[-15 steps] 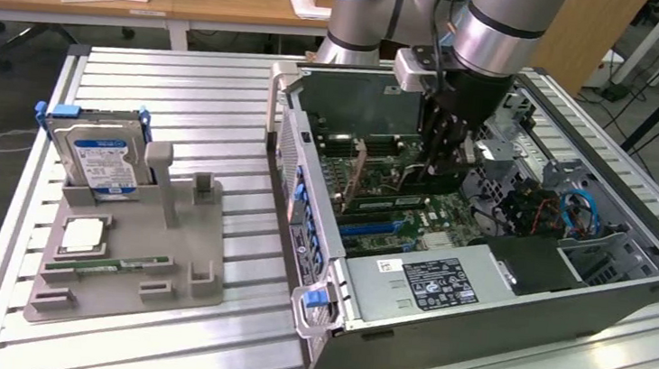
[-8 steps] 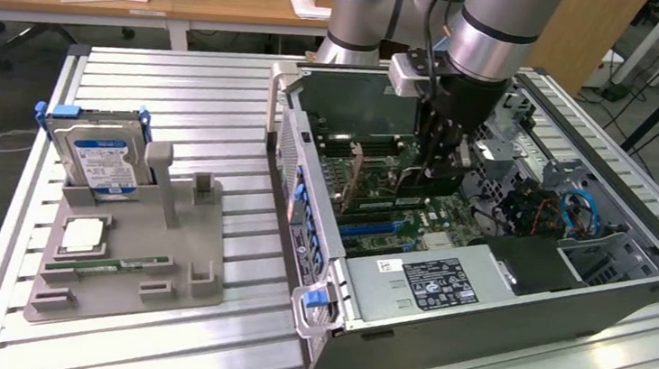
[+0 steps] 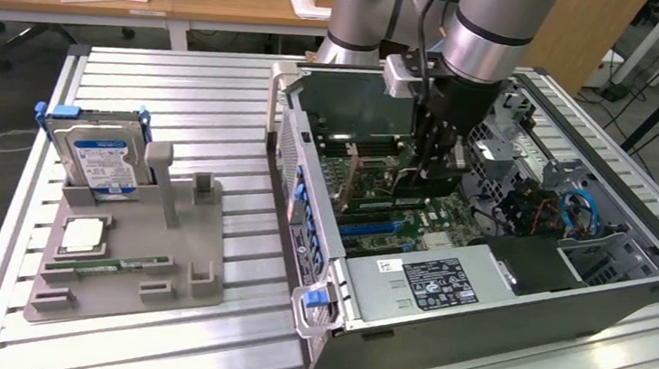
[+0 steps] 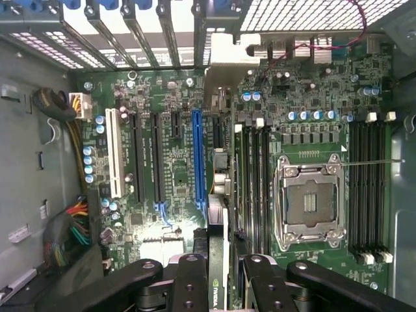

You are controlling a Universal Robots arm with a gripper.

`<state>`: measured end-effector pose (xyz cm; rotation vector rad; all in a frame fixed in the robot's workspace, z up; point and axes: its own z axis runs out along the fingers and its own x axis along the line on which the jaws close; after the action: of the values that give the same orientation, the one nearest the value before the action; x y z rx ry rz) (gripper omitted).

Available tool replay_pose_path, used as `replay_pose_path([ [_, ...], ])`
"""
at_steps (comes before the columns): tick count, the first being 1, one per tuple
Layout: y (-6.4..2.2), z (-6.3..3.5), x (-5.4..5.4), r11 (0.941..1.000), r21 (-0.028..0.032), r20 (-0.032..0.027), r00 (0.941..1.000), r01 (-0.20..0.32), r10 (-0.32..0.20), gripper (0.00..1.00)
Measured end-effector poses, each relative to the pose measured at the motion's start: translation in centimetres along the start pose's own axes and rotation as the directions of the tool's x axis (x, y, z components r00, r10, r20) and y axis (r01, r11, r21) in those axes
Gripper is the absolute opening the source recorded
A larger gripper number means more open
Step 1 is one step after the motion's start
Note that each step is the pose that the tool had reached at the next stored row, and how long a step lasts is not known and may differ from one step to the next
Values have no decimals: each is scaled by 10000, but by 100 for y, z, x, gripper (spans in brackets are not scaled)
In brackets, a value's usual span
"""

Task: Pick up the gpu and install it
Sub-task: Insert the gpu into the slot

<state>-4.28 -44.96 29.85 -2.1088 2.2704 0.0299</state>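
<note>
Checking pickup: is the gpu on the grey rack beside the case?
No, the gpu is gripped on edge between the jaws inside the open computer case, over the motherboard.

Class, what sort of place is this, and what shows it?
Probably a robotics lab for computer assembly: a robot arm reaches into an open computer case on a slatted metal table, its gripper holding the gpu; office desks stand behind.

One open dark-grey metal computer case (image 3: 536,304), one grey plastic holder tray (image 3: 184,252), one silver blue-labelled hard drive (image 3: 102,158), one square silver processor chip (image 3: 82,235), one thin green memory stick (image 3: 116,265), one black bracketed gpu (image 4: 219,234).
</note>
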Motion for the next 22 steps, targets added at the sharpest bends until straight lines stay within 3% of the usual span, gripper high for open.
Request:
replay_pose_path([
  [6,12,10,7,10000,2,1,10000,-23,23,26],
  [11,21,41,139,10000,7,2,10000,-23,23,26],
  [16,117,106,236,10000,34,1,10000,-19,19,26],
  [22,286,188,254,9999,145,0,10000,-39,39,26],
])
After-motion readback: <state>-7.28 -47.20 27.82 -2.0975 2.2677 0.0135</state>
